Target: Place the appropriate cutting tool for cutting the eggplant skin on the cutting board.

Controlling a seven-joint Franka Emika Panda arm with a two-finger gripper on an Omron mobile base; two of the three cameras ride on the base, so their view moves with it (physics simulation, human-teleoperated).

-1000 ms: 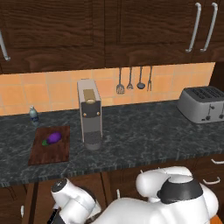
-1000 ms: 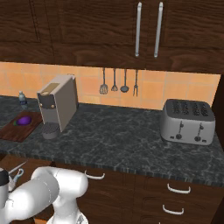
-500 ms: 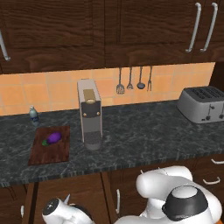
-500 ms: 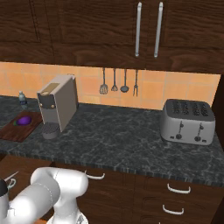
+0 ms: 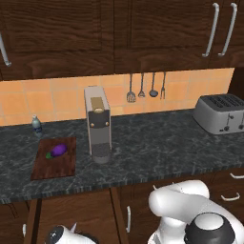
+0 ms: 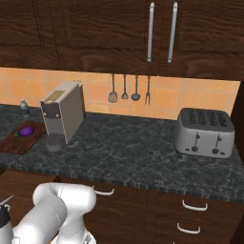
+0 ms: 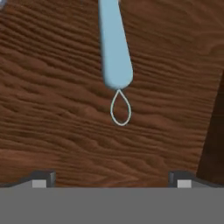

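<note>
One peeler (image 7: pixel 116 52) with a light blue handle and a thin wire loop at its end lies on a brown wood-grain surface (image 7: pixel 52 100), seen in the hand view. It sits ahead of the gripper (image 7: pixel 112 179), between the lines of the two fingertips (image 7: pixel 43 178), which stand wide apart and touch nothing; the gripper is open and empty.

On the dark speckled counter (image 5: pixel 157 147), the cutting board (image 5: pixel 55 159) lies flat toward the left end. The eggplant (image 5: pixel 58 150) rests on the far part of the board, purple with a green cap. A small bottle (image 5: pixel 36 125) stands against the wall just beyond the board. A coffee machine (image 5: pixel 97 124) stands just right of the board, upright. A silver toaster (image 6: pixel 205 132) sits well apart at the right end of the counter. Four utensils (image 6: pixel 129 90) hang on the orange tiled wall between the machine and the toaster. Dark wood cabinets (image 6: pixel 109 28) run above, with drawers (image 6: pixel 190 214) below the counter.
</note>
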